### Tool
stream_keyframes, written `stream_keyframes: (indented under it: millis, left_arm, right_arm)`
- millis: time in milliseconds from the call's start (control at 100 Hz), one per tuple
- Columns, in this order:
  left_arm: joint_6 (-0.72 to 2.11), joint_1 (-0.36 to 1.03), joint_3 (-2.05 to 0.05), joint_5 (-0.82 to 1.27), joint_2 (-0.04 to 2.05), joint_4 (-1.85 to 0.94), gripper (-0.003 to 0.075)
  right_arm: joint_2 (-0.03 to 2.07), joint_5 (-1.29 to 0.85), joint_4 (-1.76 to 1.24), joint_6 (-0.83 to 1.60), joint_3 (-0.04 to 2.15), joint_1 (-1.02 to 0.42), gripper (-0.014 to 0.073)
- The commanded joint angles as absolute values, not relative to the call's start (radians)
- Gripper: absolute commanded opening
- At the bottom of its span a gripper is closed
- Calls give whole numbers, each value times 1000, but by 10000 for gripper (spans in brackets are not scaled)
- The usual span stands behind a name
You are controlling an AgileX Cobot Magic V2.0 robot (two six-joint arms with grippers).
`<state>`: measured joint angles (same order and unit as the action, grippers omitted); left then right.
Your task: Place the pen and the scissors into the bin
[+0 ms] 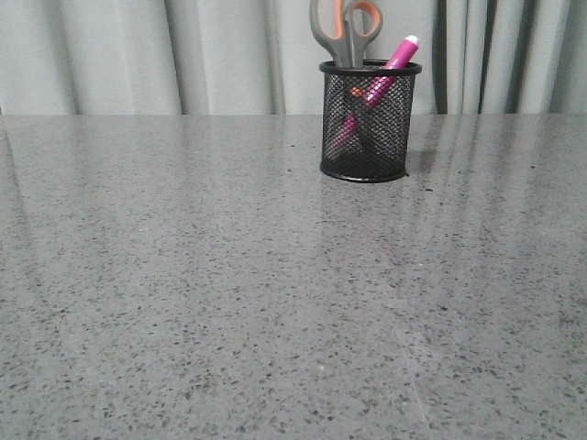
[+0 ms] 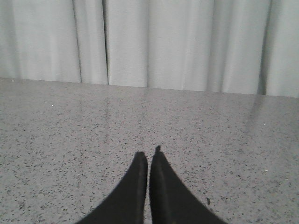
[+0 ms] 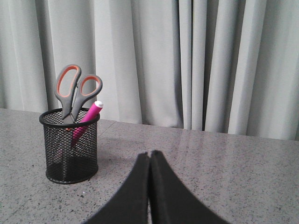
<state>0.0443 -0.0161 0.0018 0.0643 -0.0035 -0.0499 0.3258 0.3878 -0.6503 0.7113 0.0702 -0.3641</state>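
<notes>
The black mesh bin (image 1: pixel 369 124) stands upright at the far side of the grey table. Inside it stand the scissors (image 1: pixel 345 29), grey handles up, and the magenta pen (image 1: pixel 390 66), leaning with its white end above the rim. The right wrist view shows the same bin (image 3: pixel 70 147) with the scissors (image 3: pixel 74 91) and pen (image 3: pixel 88 116) in it, well apart from my right gripper (image 3: pixel 150 154), which is shut on nothing. My left gripper (image 2: pixel 149 155) is shut and empty over bare tabletop. Neither gripper appears in the front view.
A grey speckled table (image 1: pixel 229 293) stretches from the front edge back to pale curtains (image 1: pixel 138 55) hanging behind its far edge.
</notes>
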Motion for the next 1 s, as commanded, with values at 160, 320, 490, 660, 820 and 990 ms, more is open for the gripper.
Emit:
stream_keyframes:
  millis: [160,320,490,660,820,990]
  left_arm:
    - [43,-17,46,-11,-36,-61,-19]
    - [43,-17,46,-11,-36,-61,-19]
    - [43,-17,46,-11,-36,-61,-19]
    - [43,-17,46,-11,-36,-61,-19]
    - [43,-17,46,-11,-36,-61,-19]
    - [43,-17,46,-11,-36,-61,-19]
  right_arm:
    - [291,449,-578,715,75,-342,-76]
    - [216,333,-337,468,46,-190,-76]
    - [120,91,-100,197,31,-38,-76]
    - [2,0,-78,193,-24,2,-76]
    - [-30,-56,-66,193,-23,7,-76]
    - [-30,-85,-66,193,-25,7,-76]
